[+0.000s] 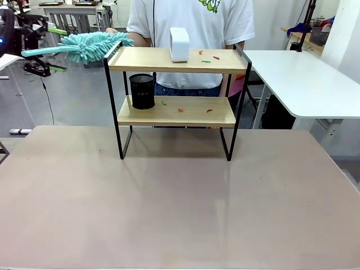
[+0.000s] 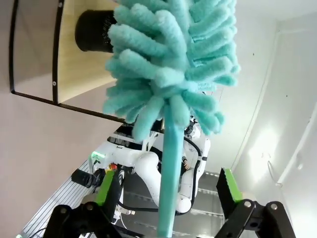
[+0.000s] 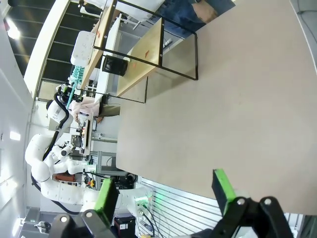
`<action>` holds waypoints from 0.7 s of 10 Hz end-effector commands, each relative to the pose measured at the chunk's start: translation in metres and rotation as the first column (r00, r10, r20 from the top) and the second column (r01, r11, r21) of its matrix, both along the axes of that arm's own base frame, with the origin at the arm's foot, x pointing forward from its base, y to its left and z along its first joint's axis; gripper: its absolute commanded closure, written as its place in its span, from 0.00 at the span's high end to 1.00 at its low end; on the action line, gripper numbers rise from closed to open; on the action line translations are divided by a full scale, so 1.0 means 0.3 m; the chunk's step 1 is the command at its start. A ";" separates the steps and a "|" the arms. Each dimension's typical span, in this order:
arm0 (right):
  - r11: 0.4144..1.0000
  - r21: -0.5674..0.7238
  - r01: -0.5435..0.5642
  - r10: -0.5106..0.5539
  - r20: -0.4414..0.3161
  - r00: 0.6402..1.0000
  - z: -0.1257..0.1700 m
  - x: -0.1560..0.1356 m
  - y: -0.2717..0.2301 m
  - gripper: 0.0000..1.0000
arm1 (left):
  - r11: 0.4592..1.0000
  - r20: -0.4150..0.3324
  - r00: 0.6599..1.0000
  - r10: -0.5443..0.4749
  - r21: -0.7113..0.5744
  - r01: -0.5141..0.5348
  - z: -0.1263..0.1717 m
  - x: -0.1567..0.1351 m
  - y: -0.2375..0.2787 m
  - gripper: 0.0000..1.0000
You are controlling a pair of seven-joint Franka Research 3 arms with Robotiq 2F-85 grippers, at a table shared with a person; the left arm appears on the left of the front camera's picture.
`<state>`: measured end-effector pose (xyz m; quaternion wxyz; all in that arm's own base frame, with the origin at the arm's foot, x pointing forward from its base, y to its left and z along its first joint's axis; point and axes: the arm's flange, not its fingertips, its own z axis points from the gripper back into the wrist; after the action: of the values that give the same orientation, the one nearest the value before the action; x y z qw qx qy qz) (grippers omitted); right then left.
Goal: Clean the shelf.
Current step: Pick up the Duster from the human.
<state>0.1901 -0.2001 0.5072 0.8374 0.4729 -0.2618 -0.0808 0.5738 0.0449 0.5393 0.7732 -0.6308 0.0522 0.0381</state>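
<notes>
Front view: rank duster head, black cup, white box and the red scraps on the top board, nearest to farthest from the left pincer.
1. Duster head, right beside the left pincer, at the shelf's left end.
2. Black cup, lower board, left.
3. White box, top board, middle.
4. Red scraps, top board, right.

Cannot name the red and green scraps (image 1: 216, 57) on the shelf (image 1: 152, 59): too small. Cannot see into the black cup (image 1: 142, 91) on the lower board. In the left wrist view, cannot follow the duster (image 2: 168, 74) past 12 o'clock, where the edge crops its head, nor past 6 o'clock, where its handle runs out between the fingers of the left gripper (image 2: 166, 187); cannot see half the cup, behind the fluff. In the front view, cannot see the person (image 1: 191, 22) above 12 o'clock, nor most of one hand (image 1: 112, 31) behind the duster.
</notes>
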 end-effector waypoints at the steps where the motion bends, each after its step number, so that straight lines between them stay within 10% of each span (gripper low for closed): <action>1: 1.000 0.003 -0.008 0.008 0.030 1.000 0.006 0.005 0.001 1.00 | 1.000 0.017 1.000 0.008 -0.009 -0.008 0.004 -0.002 0.025 1.00; 5: 1.000 0.003 -0.008 0.008 0.030 1.000 0.006 0.005 0.001 1.00 | 0.999 0.035 0.998 0.047 -0.024 -0.046 -0.004 -0.030 0.054 1.00; 6: 1.000 0.003 -0.008 0.008 0.030 1.000 0.006 0.005 0.001 1.00 | 0.998 0.052 0.997 0.055 -0.036 -0.053 -0.005 -0.034 0.050 0.42; 7: 1.000 0.003 -0.008 0.008 0.030 1.000 0.006 0.005 0.001 1.00 | 0.997 0.050 0.997 0.061 -0.043 -0.059 -0.005 -0.036 0.046 0.43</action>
<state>0.1896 -0.2005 0.5071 0.8373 0.4728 -0.2623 -0.0812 0.5704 0.0657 0.5389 0.7705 -0.6350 0.0301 0.0463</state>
